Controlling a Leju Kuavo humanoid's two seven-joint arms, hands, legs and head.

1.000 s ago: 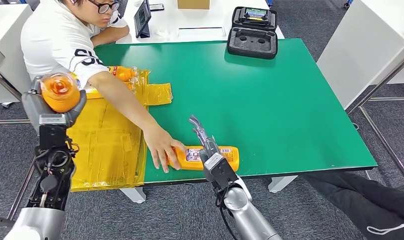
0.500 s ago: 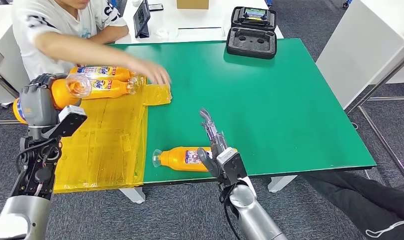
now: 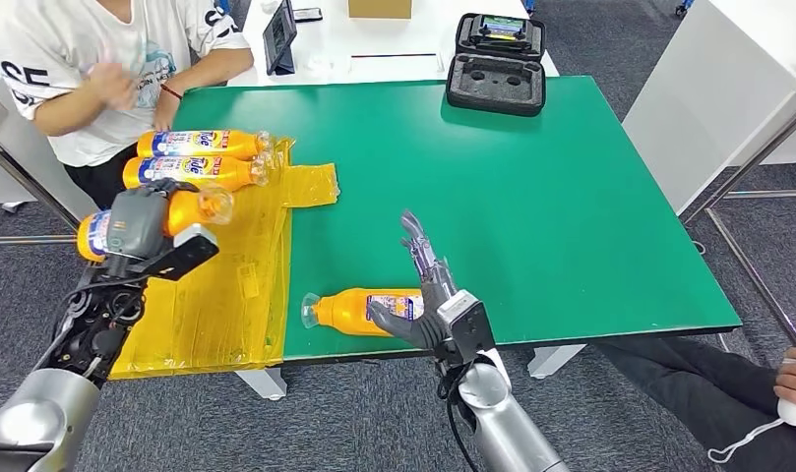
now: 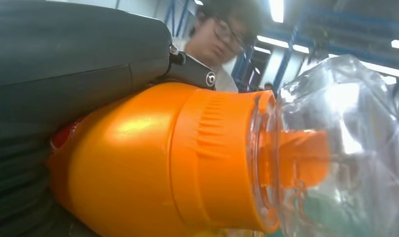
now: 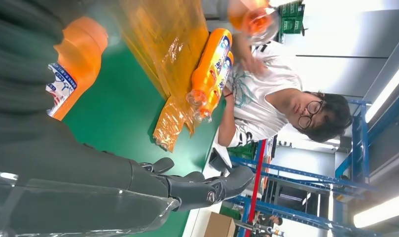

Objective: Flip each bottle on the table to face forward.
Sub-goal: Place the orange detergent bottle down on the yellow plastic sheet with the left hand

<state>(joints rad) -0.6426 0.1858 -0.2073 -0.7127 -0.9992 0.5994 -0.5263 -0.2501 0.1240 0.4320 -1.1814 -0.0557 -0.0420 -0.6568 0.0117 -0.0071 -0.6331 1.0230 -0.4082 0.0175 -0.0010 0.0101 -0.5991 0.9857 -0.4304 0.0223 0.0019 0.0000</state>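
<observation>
The left hand [image 3: 138, 224] grips an orange bottle [image 3: 182, 211] around its body, lifted over the yellow sheet [image 3: 216, 285], probably to lay it beside the two bottles [image 3: 192, 157] already lined up there (both lie crosswise, clear caps toward the table's middle). The held one lies roughly level, cap the same way. Nearer the front edge of the green table [image 3: 571, 216], another bottle [image 3: 359, 310] lies crosswise, cap toward the sheet. The right hand [image 3: 428, 295] rests over its base end, fingers spread, holding nothing I can make out.
</observation>
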